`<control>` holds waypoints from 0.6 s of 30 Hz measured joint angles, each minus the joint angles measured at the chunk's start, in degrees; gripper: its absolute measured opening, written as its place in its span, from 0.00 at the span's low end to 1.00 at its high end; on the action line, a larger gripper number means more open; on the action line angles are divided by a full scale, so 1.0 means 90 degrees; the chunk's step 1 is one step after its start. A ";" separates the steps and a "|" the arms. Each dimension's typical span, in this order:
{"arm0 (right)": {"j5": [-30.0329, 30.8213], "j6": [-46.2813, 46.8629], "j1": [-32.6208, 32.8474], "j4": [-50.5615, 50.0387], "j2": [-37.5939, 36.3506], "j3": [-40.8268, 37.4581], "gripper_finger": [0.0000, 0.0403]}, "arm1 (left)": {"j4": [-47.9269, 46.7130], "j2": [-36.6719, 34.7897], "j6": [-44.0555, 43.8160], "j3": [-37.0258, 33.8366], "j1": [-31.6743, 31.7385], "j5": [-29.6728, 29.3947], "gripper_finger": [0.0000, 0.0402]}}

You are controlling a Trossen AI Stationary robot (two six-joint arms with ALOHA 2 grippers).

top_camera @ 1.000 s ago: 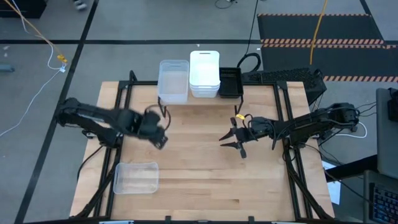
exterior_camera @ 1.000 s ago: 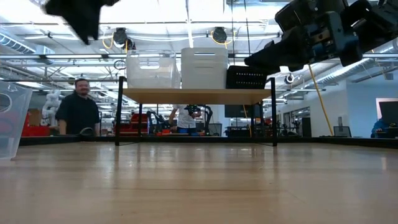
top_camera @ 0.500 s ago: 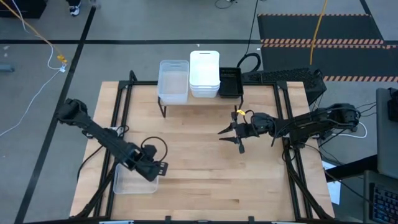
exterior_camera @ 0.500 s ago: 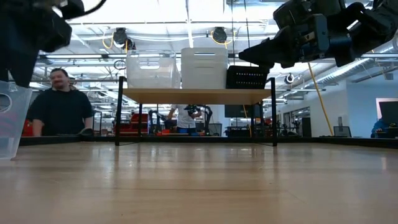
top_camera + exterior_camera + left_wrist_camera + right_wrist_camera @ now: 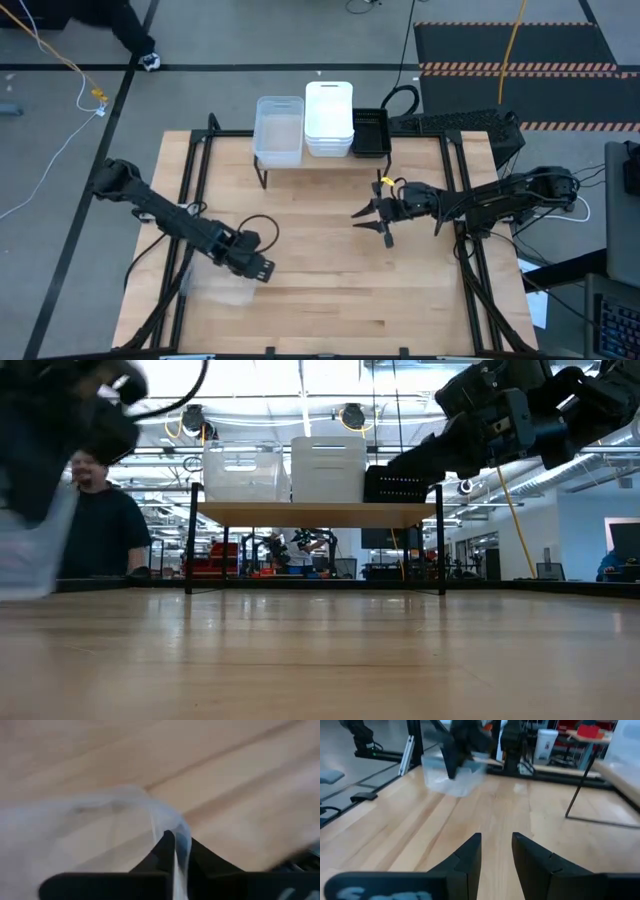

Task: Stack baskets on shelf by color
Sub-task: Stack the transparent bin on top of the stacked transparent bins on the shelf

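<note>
We see the left gripper at 7 o'clock clamped on a clear basket wall. Right gripper hangs at 3 o'clock, fingers apart, empty.

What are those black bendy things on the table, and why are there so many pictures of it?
They are two robot arms, and each ends in two-finger jaws for grabbing. The pictures show one moment from four cameras: one above the table, one at table level, and one on each arm's wrist.

On the wooden table stands a small shelf. On it sit clear baskets, white baskets and a black basket.

The left gripper is near the table's front left corner. Its jaws have pinched the thin wall of another clear basket, which looks blurry because it is moving. The left wrist picture shows that wall between the two dark fingers.

The right gripper hangs above the middle of the table with its jaws apart, holding nothing.

A person is in the room behind the table.
</note>
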 joint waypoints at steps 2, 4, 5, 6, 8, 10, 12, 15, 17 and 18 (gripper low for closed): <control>0.0001 0.0139 0.0000 -0.0125 -0.0001 0.0000 0.26 | 0.0151 -0.0002 0.0338 0.0184 0.0134 -0.0018 0.03; 0.0003 0.0290 0.0008 -0.0189 0.0000 0.0000 0.26 | 0.0308 0.0000 0.0696 0.0465 0.0264 0.0067 0.04; 0.0005 0.0381 0.0010 -0.0190 0.0000 0.0000 0.26 | 0.0327 0.0000 0.0928 0.0645 0.0329 0.0200 0.04; 0.0005 0.0493 0.0010 -0.0186 -0.0001 0.0000 0.26 | 0.0327 -0.0004 0.1192 0.0831 0.0394 0.0337 0.04; 0.0005 0.0675 0.0010 -0.0178 0.0000 0.0000 0.26 | 0.0223 -0.0001 0.1756 0.1254 0.0497 0.0518 0.02; 0.0007 0.0806 0.0010 -0.0171 0.0000 0.0000 0.26 | -0.0033 0.0002 0.2357 0.1788 0.0612 0.0520 0.01; 0.0014 0.0904 0.0010 -0.0163 0.0000 0.0000 0.26 | -0.0551 0.0002 0.2781 0.2509 0.0745 0.0373 0.02; 0.0130 0.0994 0.0022 -0.0137 -0.0001 0.0000 0.26 | -0.1712 0.0015 0.3436 0.3706 0.0942 0.0133 0.01; 0.0345 0.1018 0.0063 -0.0137 0.0000 0.0000 0.26 | -0.2500 0.0083 0.3736 0.4484 0.1078 -0.0129 0.01; 0.0446 0.1015 0.0090 -0.0141 0.0000 0.0000 0.26 | -0.2947 0.0105 0.3829 0.4836 0.1109 -0.0272 0.01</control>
